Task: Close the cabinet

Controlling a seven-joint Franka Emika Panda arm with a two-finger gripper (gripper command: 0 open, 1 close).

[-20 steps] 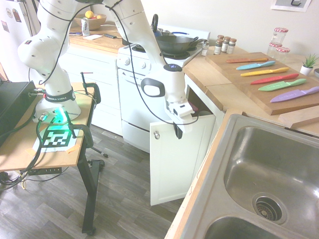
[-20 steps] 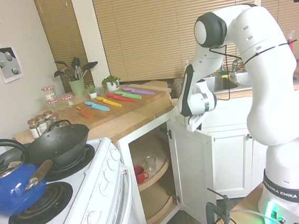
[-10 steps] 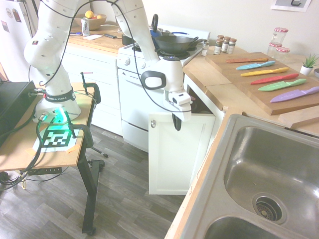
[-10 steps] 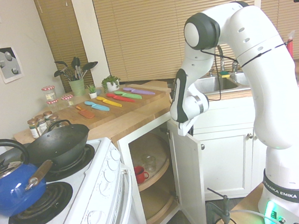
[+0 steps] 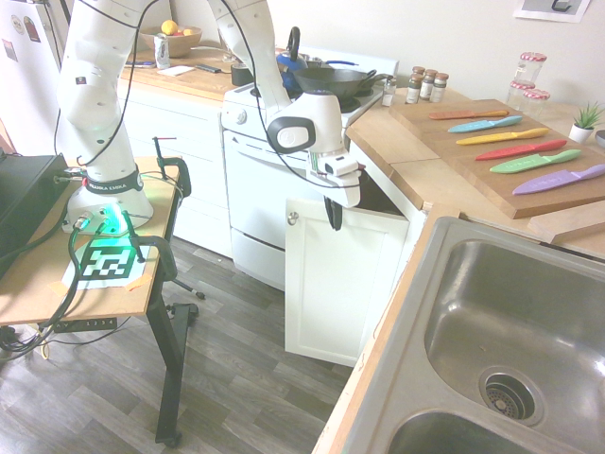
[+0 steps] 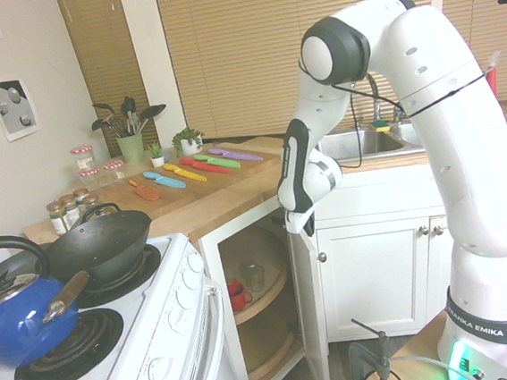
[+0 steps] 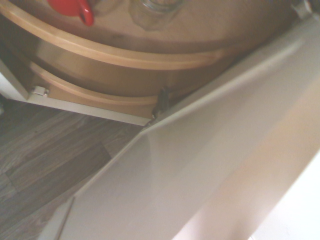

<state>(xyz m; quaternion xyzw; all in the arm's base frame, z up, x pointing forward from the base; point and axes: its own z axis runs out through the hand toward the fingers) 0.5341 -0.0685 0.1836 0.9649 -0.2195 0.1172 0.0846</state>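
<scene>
The cabinet's white door (image 5: pixel 340 284) with its small silver knob (image 5: pixel 293 218) stands partly open below the wooden counter, hinged on the side toward the sink. My gripper (image 5: pixel 333 219) is shut, fingers pointing down against the door's top edge near the knob side. From the other side the door (image 6: pixel 309 319) shows nearly edge-on, with the gripper (image 6: pixel 309 230) at its top. Inside, curved wooden shelves (image 6: pixel 269 301) carry a red cup (image 6: pixel 237 295) and a glass (image 6: pixel 255 278). The wrist view shows the door's inner face (image 7: pixel 215 165), the shelves (image 7: pixel 125 55) and the red cup (image 7: pixel 72 6).
A white stove (image 5: pixel 255 170) with a black wok (image 5: pixel 331 83) stands beside the cabinet. A blue kettle (image 6: pixel 14 312) sits on the stove. Coloured knives lie on a cutting board (image 5: pixel 529 189). The steel sink (image 5: pixel 510 331) is at the right. Dark wood floor (image 5: pixel 236 378) lies in front.
The door has swung inward toward the cabinet opening, and the shut gripper has moved with it along its top edge toward the stove side.
</scene>
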